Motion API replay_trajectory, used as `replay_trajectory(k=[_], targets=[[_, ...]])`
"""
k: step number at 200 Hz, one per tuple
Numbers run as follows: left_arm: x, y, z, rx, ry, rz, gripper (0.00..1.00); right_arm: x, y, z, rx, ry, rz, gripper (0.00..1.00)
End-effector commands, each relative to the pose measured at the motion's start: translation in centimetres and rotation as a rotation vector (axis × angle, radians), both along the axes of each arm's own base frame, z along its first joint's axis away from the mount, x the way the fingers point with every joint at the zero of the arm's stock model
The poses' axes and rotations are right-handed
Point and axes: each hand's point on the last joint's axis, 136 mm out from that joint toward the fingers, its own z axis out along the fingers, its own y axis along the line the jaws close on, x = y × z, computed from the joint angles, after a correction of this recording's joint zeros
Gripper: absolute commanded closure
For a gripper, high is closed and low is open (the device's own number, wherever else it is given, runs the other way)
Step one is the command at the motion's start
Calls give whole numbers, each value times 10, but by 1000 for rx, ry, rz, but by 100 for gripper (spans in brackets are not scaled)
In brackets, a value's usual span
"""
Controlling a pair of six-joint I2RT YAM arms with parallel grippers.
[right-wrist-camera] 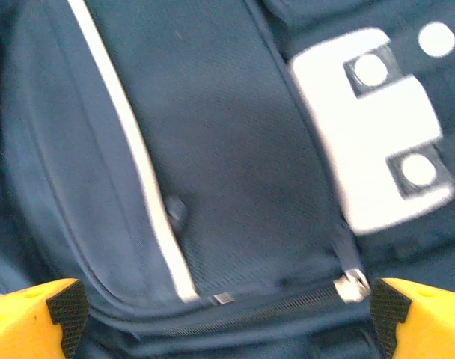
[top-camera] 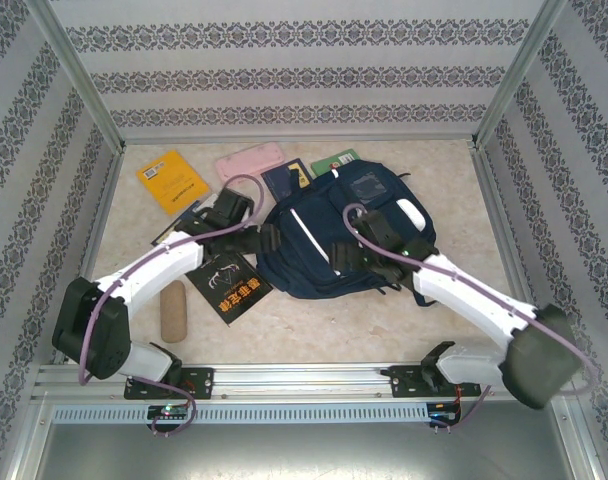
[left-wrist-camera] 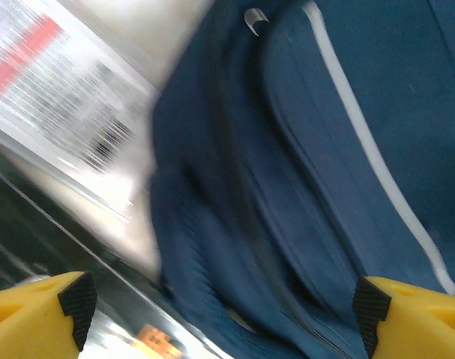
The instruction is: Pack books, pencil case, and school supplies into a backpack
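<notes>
The navy backpack (top-camera: pixel 324 240) lies flat mid-table, with white stripes and a white patch (right-wrist-camera: pixel 370 127). My left gripper (top-camera: pixel 268 240) is open at the backpack's left edge, blue fabric (left-wrist-camera: pixel 287 187) between its wide yellow fingers (left-wrist-camera: pixel 70 307). My right gripper (top-camera: pixel 349 256) is open over the front pocket, straddling a zip and its metal pull (right-wrist-camera: pixel 353 286). A white packet with red markings (left-wrist-camera: pixel 55 97) lies just left of the bag. Behind it are a yellow book (top-camera: pixel 171 180), the pink pencil case (top-camera: pixel 252 163), a navy book (top-camera: pixel 284 180) and a green book (top-camera: pixel 336 160). A black book (top-camera: pixel 229 287) and a tan oblong piece (top-camera: pixel 173 310) lie near the front.
Patterned walls with metal posts (top-camera: pixel 84 100) close in the table on three sides. The rail (top-camera: pixel 304 380) with both arm bases runs along the near edge. Bare tabletop (top-camera: pixel 334 330) lies in front of the backpack and to its right.
</notes>
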Motion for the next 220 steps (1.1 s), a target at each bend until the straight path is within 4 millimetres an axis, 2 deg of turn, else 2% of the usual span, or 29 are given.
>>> replay_trajectory(k=[1,30,40,67,87,105,119,127,153,197,209,216,220], targets=[[-23,-29,-14,-112,113,131,11,-23,-34,-7,-93,-22,-27,2],[-32,-66,-29,-145,162,140,15,-40,-48,-5,-59,-60,-57,2],[-35,-75,-35,-131,186,143,21,-44,-51,-5,-54,-61,-65,2],[-44,-76,-63,-56,258,190,34,-53,-54,-11,-57,-38,-56,2],[-38,-76,-66,-25,246,209,44,-59,-55,-17,-65,-29,-45,3],[-24,-71,-55,47,194,206,73,-61,-58,-21,-78,-36,-47,3],[-11,-62,-43,124,148,205,88,-60,-59,-23,-82,-38,-50,2],[-3,-57,-38,158,132,200,92,-59,-58,-23,-78,-38,-50,2],[19,-40,-32,231,112,180,96,-57,-53,-22,-66,-32,-46,2],[57,-7,-33,317,116,154,94,-51,-48,-20,-23,-33,-40,2],[64,1,-32,340,110,155,87,-48,-52,-19,11,-21,-76,3],[65,2,-30,347,108,145,78,-47,-54,-20,47,-5,-107,4],[65,3,-28,352,105,142,68,-45,-55,-20,74,3,-127,6]])
